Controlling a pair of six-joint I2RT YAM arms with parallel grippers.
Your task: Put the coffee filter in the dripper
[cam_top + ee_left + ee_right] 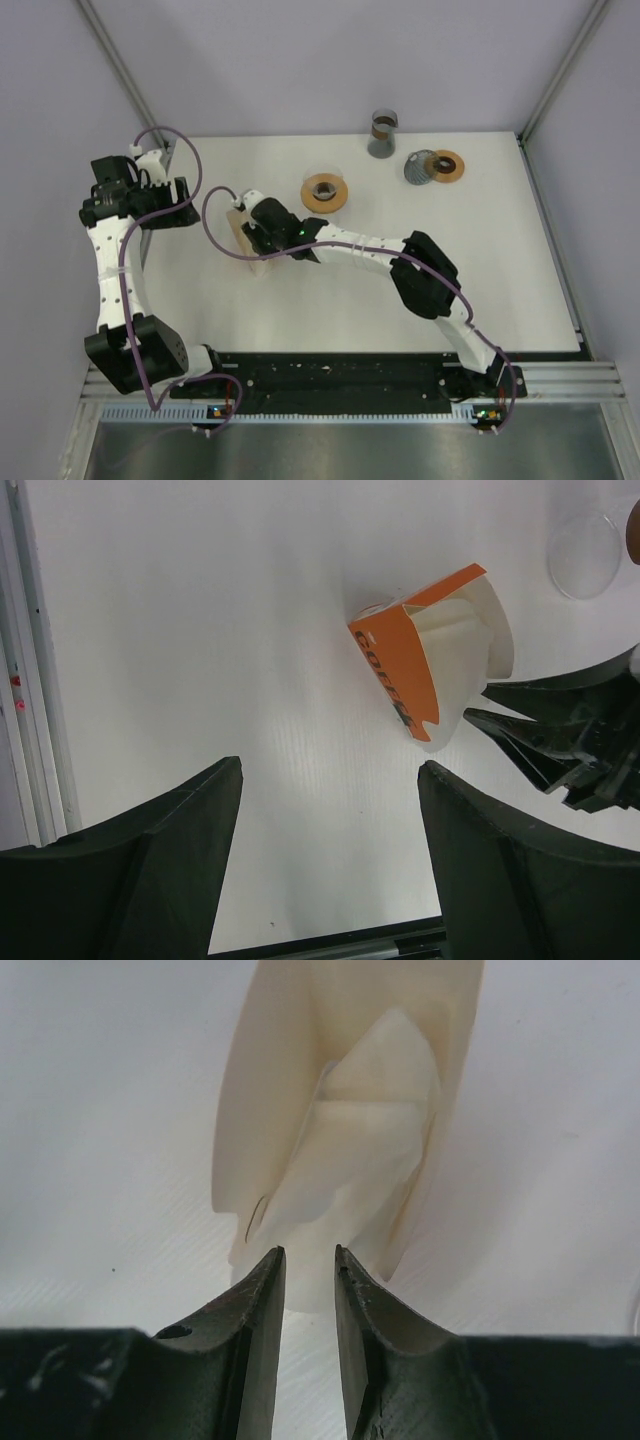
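At the pick-up step, the right pincer [308, 1252], jaws a narrow slit apart and gripping nothing, sits at the coffee filter [350, 1150] in its orange box [398, 670] on the worktop [500, 260] and must next nip one sheet for the dripper [324, 192].

The left arm [110, 270], white-shelled with black joints and a purple cable looped along it, rises from its base at the near left and runs up the left side, its wrist bent inward. The left pincer [330, 770], black and two-fingered, has its jaws spread wide apart with nothing between them. The right arm [370, 255], of the same build, folds at a black elbow and stretches leftward. The right pincer [310, 1252] points forward, its jaws a narrow slit apart; they pinch nothing.
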